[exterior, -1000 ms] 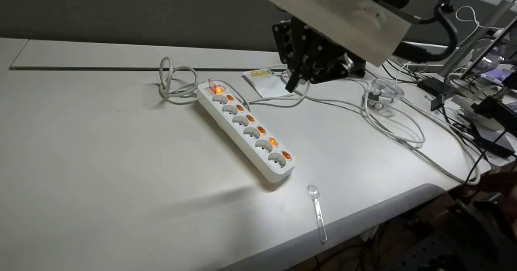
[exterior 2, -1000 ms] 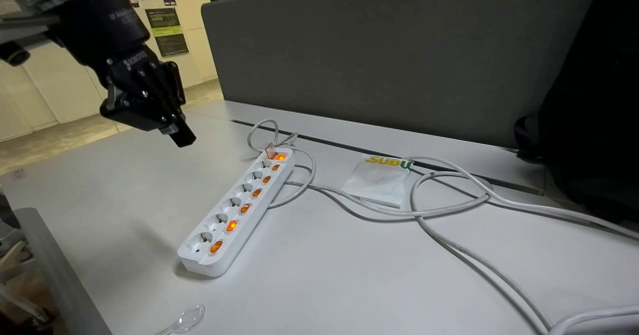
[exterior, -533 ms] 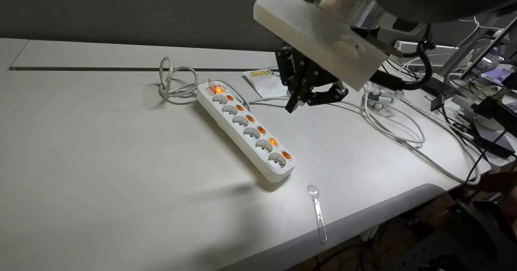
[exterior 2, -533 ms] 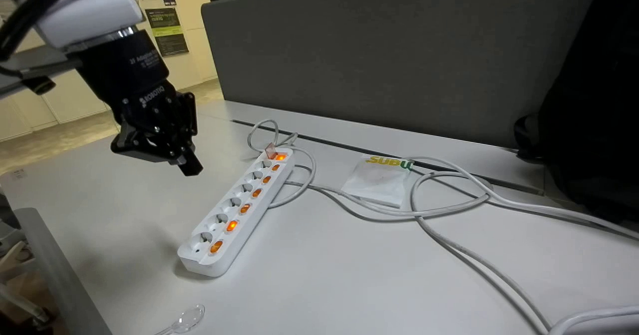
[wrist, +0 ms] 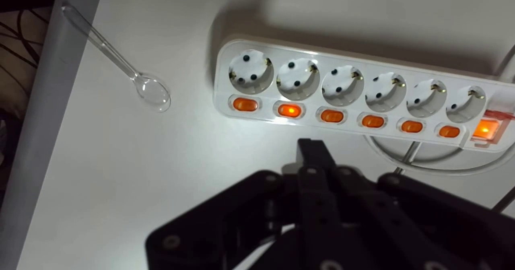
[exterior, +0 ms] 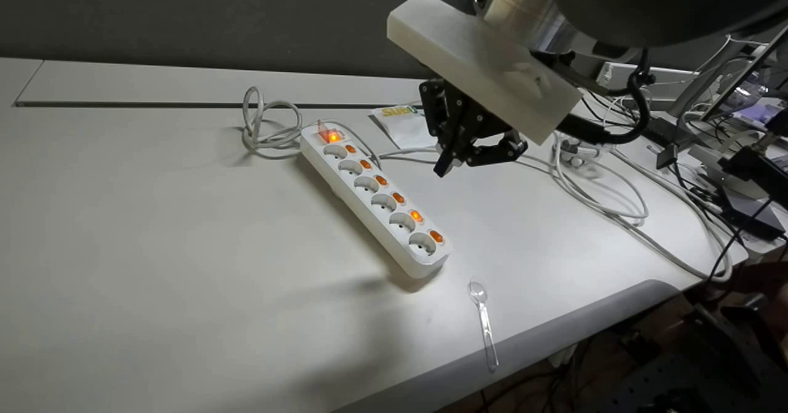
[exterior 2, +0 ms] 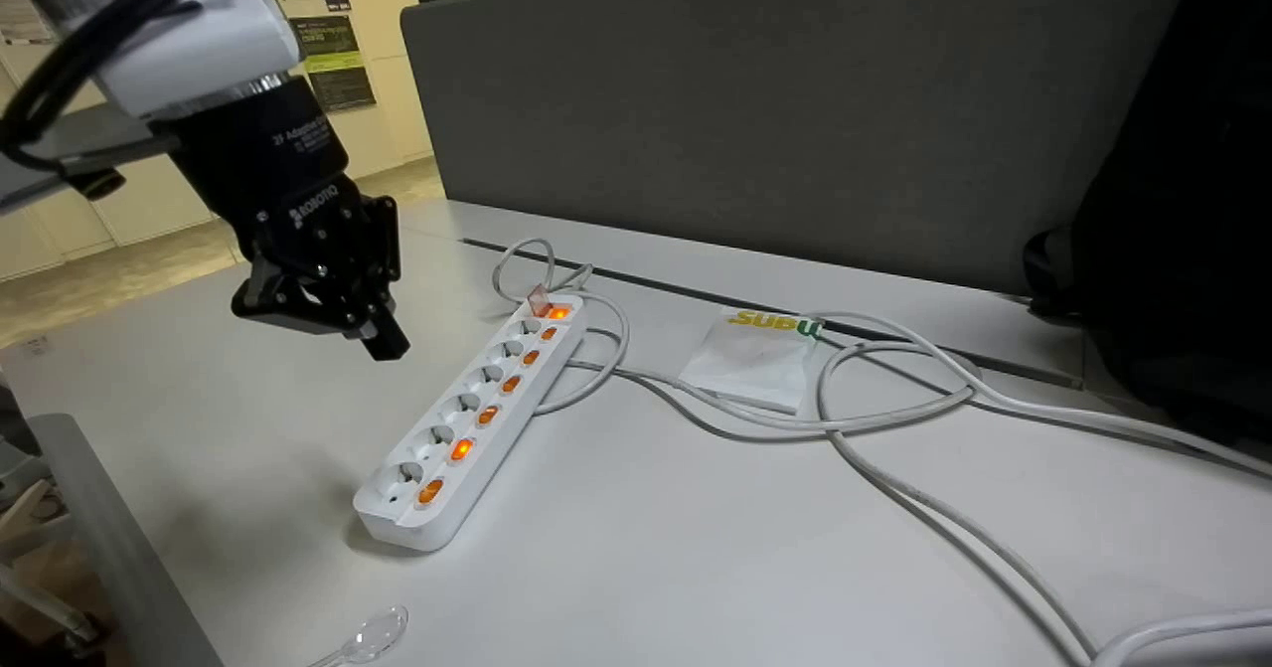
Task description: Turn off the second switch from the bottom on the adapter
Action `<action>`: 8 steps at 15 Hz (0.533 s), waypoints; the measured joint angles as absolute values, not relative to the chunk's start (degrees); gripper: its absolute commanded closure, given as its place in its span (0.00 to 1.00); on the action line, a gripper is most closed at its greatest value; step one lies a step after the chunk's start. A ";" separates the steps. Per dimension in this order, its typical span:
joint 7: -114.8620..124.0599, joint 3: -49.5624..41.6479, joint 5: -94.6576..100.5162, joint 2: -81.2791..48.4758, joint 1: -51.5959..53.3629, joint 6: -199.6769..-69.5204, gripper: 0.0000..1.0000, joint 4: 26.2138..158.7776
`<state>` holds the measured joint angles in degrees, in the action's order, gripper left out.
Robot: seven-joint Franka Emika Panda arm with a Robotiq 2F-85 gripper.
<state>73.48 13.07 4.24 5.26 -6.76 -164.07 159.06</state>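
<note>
The adapter is a long white power strip lying on the table, in both exterior views (exterior: pixel 375 192) (exterior 2: pixel 507 443) and across the top of the wrist view (wrist: pixel 352 119). The second switch from the bottom (wrist: pixel 289 110) glows bright orange; it also glows in both exterior views (exterior: pixel 416 216) (exterior 2: pixel 462 449). The neighbouring small switches are dull orange. My gripper (wrist: pixel 312 141) is shut and empty, fingertips together, in the air above the table and apart from the strip. In the wrist view the tips appear just below the strip's switch side, between the second and third switches. It shows in both exterior views (exterior: pixel 442 170) (exterior 2: pixel 386 344).
A clear plastic spoon (exterior: pixel 482 320) lies near the strip's cord-free end, by the table edge. A white paper packet (exterior 2: pixel 755 359) and loose white cables (exterior 2: pixel 894 418) lie on the switch side. A larger main switch (wrist: pixel 485 129) glows at the cord end. A grey partition (exterior 2: pixel 745 120) stands behind.
My gripper has come down toward the table and nearer the strip, mostly in the first half second and only slightly since. It stays shut. The strip and its lights look the same.
</note>
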 measured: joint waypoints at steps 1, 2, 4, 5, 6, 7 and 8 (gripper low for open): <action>73.48 12.28 4.24 5.00 -6.34 -164.08 1.00 159.06; 73.48 11.51 4.24 4.56 -6.05 -164.12 1.00 159.05; 73.44 9.96 4.09 3.23 -5.56 -164.56 1.00 158.98; 73.35 9.18 3.89 2.37 -5.26 -164.94 1.00 158.88; 73.24 8.46 3.54 1.43 -4.88 -165.42 1.00 158.72; 73.05 7.82 3.06 0.53 -4.45 -165.88 1.00 158.53; 72.79 7.24 2.24 -0.40 -3.93 -166.33 1.00 158.29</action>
